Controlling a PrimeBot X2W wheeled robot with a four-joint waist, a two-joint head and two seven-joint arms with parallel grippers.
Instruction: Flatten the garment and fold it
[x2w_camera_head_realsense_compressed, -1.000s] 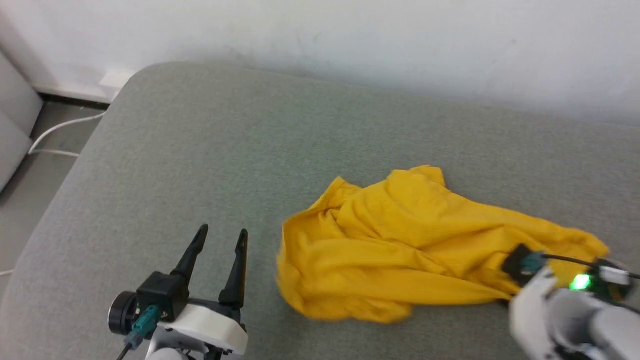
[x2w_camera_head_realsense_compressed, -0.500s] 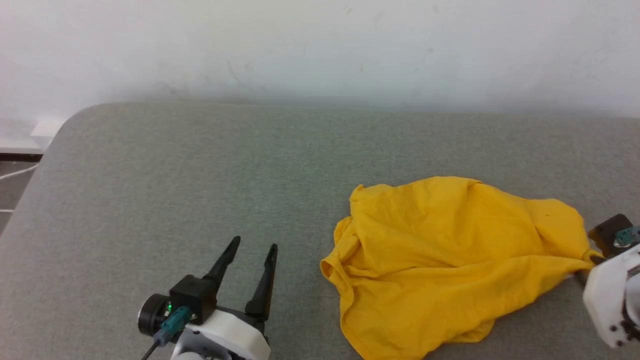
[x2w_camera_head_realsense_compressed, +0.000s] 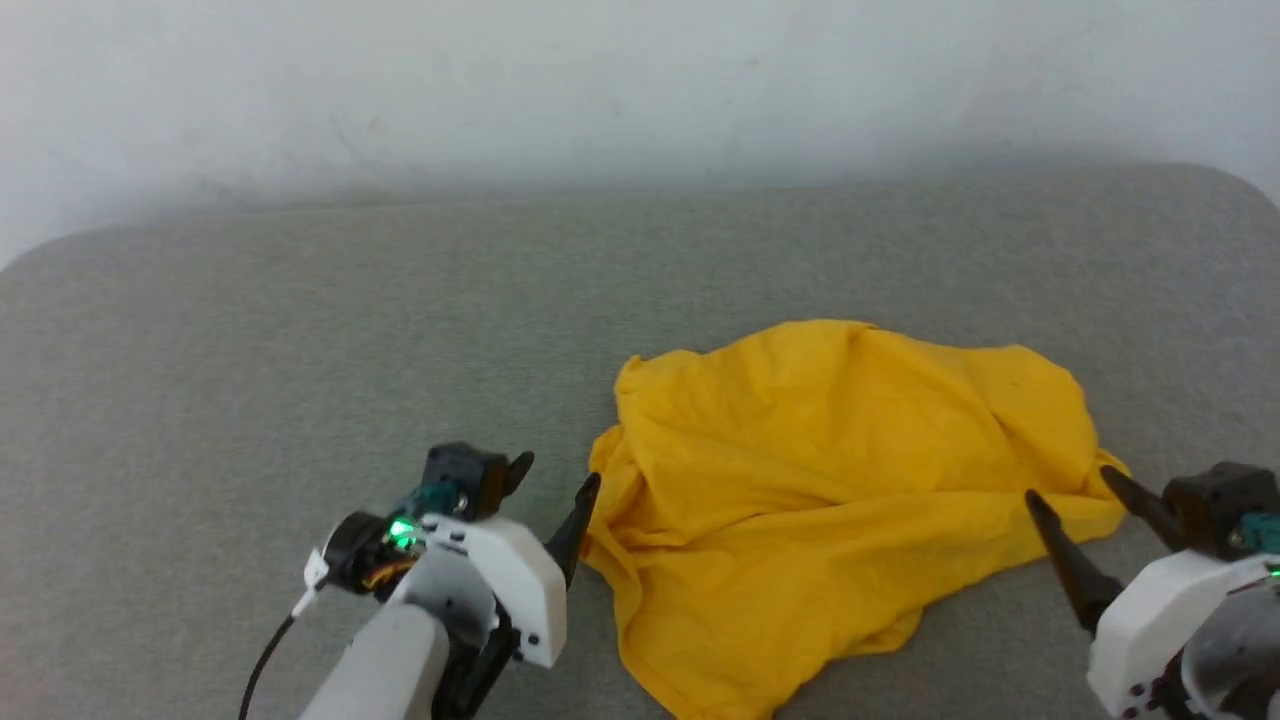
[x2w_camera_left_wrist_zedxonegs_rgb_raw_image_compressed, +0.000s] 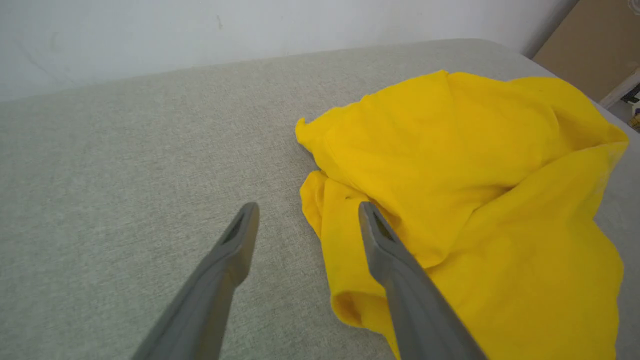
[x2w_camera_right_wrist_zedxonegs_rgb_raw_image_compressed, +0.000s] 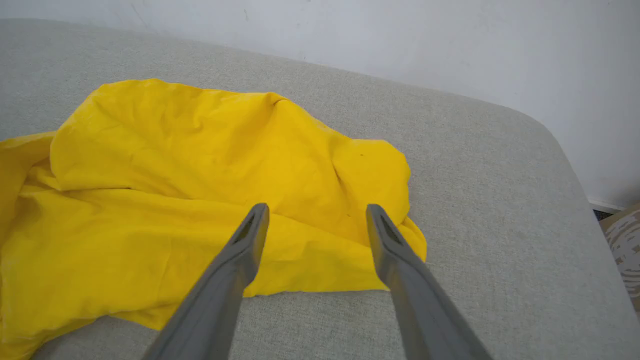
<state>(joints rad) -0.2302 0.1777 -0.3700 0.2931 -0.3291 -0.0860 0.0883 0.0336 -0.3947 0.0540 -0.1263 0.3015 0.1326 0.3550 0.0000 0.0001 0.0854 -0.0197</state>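
The garment (x2w_camera_head_realsense_compressed: 830, 480), a mustard-yellow T-shirt, lies crumpled in a loose heap on the grey cushion (x2w_camera_head_realsense_compressed: 300, 330), plain side up; no print shows. My left gripper (x2w_camera_head_realsense_compressed: 556, 472) is open at the garment's left edge, its right finger (x2w_camera_left_wrist_zedxonegs_rgb_raw_image_compressed: 385, 245) over the cloth (x2w_camera_left_wrist_zedxonegs_rgb_raw_image_compressed: 450, 165) and its left finger over bare cushion. At the garment's right corner my right gripper (x2w_camera_head_realsense_compressed: 1068, 485) stands open, with nothing between its fingers. From the right wrist, both fingers point at that corner of the garment (x2w_camera_right_wrist_zedxonegs_rgb_raw_image_compressed: 200, 165), with the gripper (x2w_camera_right_wrist_zedxonegs_rgb_raw_image_compressed: 317, 207) just above the hem.
A white wall (x2w_camera_head_realsense_compressed: 640, 80) runs behind the cushion. The cushion's rounded right end (x2w_camera_right_wrist_zedxonegs_rgb_raw_image_compressed: 555, 150) drops off near the right gripper. A brown cardboard box (x2w_camera_left_wrist_zedxonegs_rgb_raw_image_compressed: 595, 40) stands beyond that end. Bare cushion stretches to the left and behind the garment.
My right gripper has opened and let go of the garment's right end, which now lies on the cushion. The left gripper has swung up to the garment's left edge. The head camera has turned.
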